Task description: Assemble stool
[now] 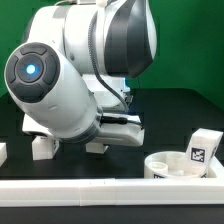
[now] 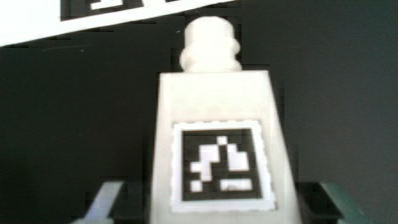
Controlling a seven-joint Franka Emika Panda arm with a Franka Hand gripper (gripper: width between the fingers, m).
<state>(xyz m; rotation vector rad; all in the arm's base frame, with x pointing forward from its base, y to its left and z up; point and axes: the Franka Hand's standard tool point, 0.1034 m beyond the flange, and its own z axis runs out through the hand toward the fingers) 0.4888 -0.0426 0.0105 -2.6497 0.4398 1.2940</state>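
In the wrist view a white leg block (image 2: pixel 221 120) lies on the black table with its tag facing the camera and its rounded peg end pointing away. My gripper (image 2: pixel 222 202) straddles its near end, one finger on each side. The jaws are closed on the block. In the exterior view the arm (image 1: pixel 70 85) hides the gripper low over the table. The round seat disc (image 1: pixel 170 164) lies at the exterior view's right, with another tagged leg block (image 1: pixel 203 148) standing in it.
A further white leg block (image 1: pixel 42 147) stands at the exterior view's left, and another shows at the left edge (image 1: pixel 3 152). A long white border rail (image 1: pixel 100 190) runs along the front. The marker board (image 2: pixel 125 14) lies beyond the leg's peg end.
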